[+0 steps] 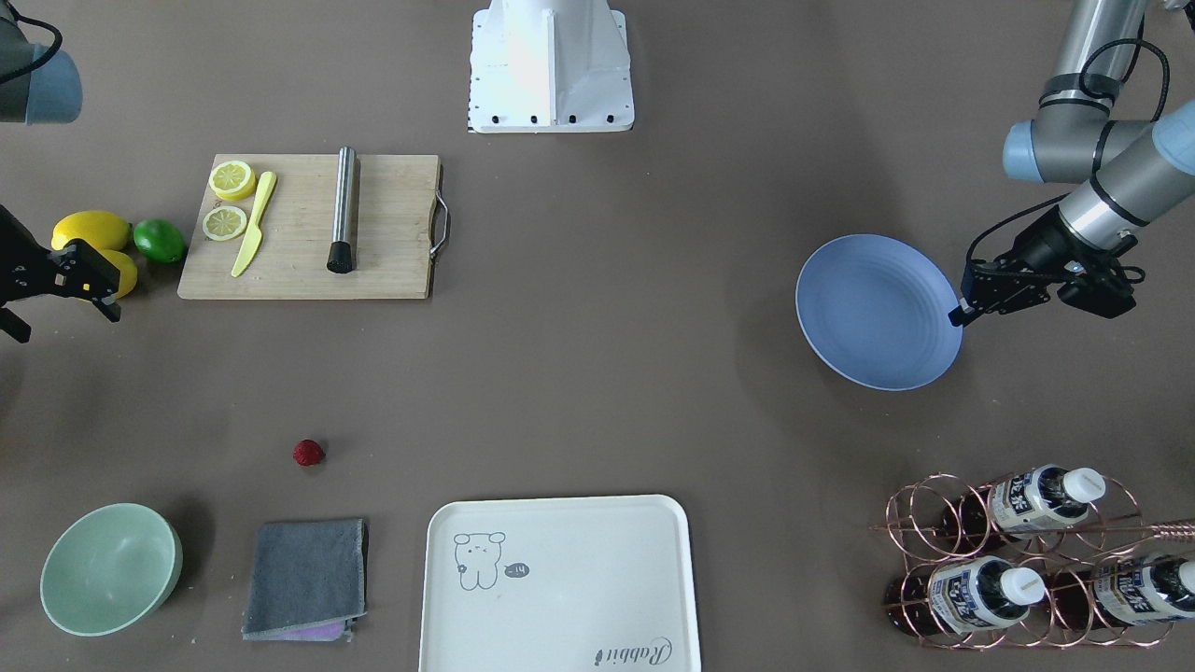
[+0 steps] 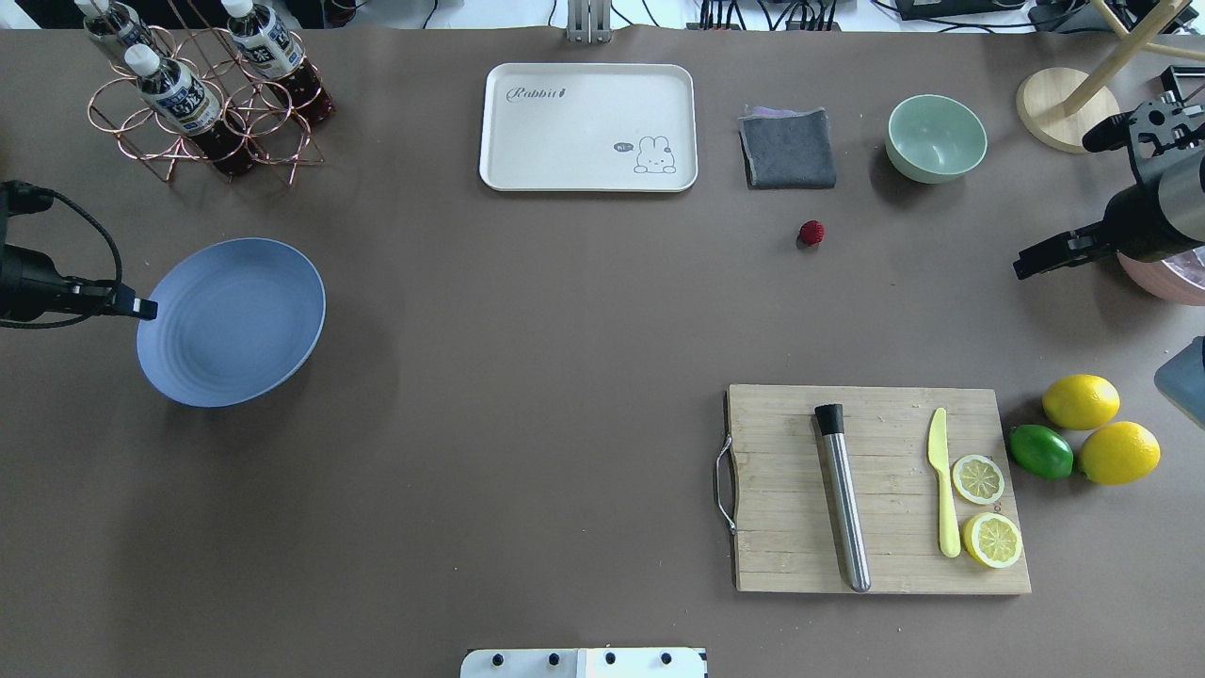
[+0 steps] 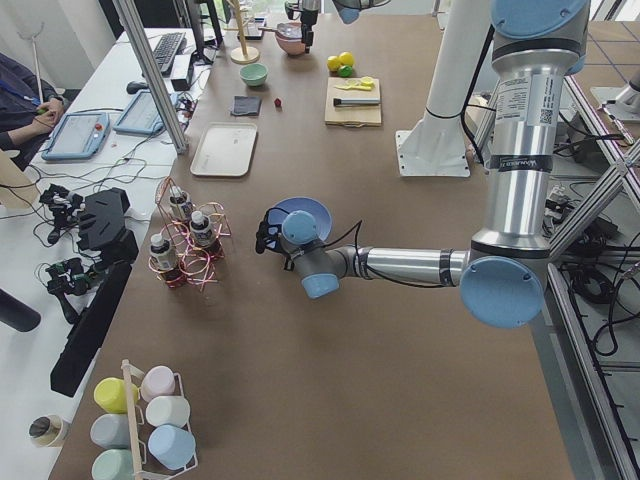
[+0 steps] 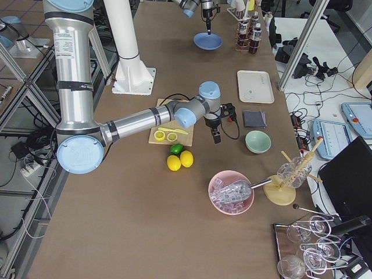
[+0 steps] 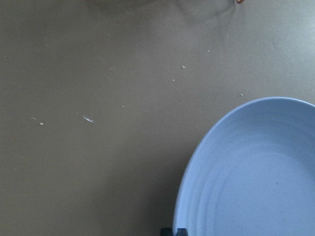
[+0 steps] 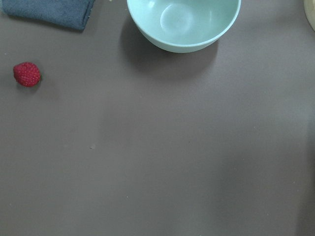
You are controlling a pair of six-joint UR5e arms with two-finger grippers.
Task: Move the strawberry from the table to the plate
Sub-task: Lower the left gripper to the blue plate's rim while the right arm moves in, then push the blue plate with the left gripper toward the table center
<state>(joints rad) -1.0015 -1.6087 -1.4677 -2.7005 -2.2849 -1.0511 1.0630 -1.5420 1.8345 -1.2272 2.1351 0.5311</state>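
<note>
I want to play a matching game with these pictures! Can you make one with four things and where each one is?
Things:
1. strawberry
2. plate
3. yellow knife
4. bottles

Places:
A. in the copper wire rack
B. on the bare table, near the grey cloth
C. on the wooden cutting board
D. right beside the left gripper

Pairs: 1-B, 2-D, 3-C, 4-A
</note>
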